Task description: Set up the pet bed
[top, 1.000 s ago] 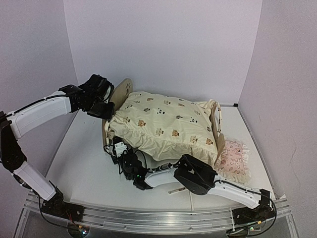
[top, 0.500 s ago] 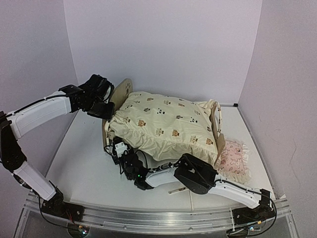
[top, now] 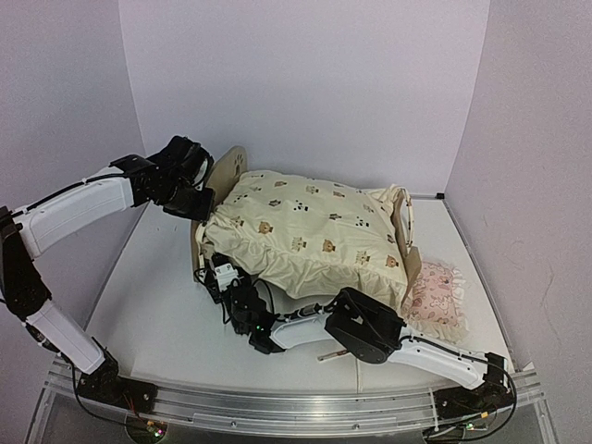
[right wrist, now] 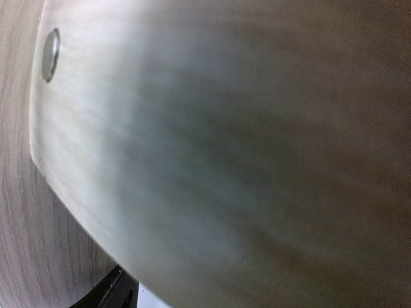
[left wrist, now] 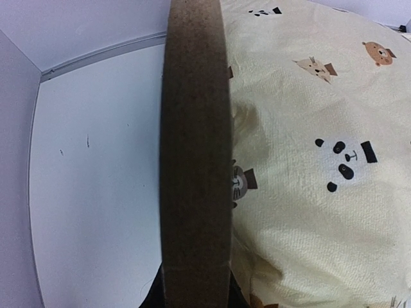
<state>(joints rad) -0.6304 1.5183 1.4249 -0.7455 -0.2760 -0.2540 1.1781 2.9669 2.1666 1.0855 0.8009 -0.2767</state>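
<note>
The pet bed [top: 231,170] stands mid-worktop [top: 153,305] under a cream cushion [top: 314,231]. The left pincer [top: 202,205] is clamped on its headboard [left wrist: 194,147]. The right pincer [top: 220,276] sits at the near-left corner, jaws impossible to make out. A pink pillow [top: 435,296] lies right.

Left arm [top: 79,208] raised, left hand [top: 199,205] clamped shut, right arm [top: 370,328] stretched low
</note>
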